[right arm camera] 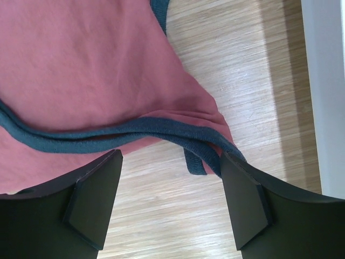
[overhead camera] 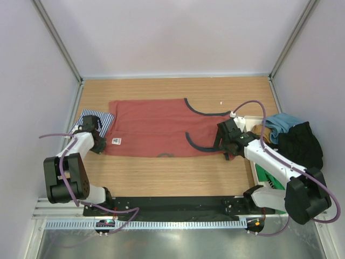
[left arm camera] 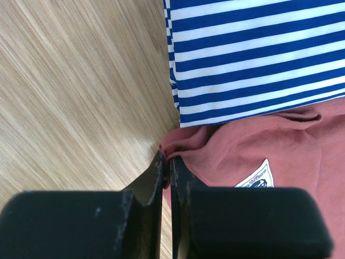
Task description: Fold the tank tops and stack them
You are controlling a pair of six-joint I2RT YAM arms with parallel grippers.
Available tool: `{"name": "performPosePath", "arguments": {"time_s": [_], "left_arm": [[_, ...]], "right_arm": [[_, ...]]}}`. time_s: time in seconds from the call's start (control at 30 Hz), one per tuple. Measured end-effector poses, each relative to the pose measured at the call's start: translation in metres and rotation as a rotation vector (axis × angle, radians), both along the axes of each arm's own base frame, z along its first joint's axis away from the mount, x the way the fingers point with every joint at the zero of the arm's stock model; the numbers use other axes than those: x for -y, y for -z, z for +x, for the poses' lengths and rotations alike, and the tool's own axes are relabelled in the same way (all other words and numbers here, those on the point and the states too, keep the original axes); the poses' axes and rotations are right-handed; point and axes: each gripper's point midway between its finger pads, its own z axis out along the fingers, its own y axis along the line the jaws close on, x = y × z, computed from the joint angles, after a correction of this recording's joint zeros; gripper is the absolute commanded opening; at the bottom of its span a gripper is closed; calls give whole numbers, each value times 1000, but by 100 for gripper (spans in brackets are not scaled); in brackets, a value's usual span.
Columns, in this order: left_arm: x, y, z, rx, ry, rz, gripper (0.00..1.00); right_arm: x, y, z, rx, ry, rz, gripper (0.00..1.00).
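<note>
The rust-red tank top (overhead camera: 156,127) lies spread flat across the middle of the table, its white label (overhead camera: 116,141) near the lower left corner. The striped tank top (overhead camera: 99,118) lies at its left end, partly on top of it. My left gripper (overhead camera: 101,147) is shut on the red top's lower left corner (left arm camera: 178,147), just below the striped top (left arm camera: 259,59). My right gripper (overhead camera: 223,147) stands open over the red top's right end (right arm camera: 81,65). The dark trim strap (right arm camera: 135,132) lies loose in front of its fingertips, with bare wood between them.
At the right edge a white bin (overhead camera: 252,120) holds a pile of teal cloth (overhead camera: 280,125) and black cloth (overhead camera: 301,143). Pale walls close in the table on three sides.
</note>
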Motion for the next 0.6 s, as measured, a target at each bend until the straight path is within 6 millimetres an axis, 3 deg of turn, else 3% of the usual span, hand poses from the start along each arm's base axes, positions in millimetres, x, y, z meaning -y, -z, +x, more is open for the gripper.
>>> {"name": "performPosePath", "arguments": {"time_s": [0.3,0.6], "left_arm": [[-11,1,8,-10,-33,0,4],[-22,5,10,-23,-67,-4,4]], "right_arm": [[2,21,-10,-88,-32,-92,80],[-18,21,-22,-96,-125,-121,79]]}}
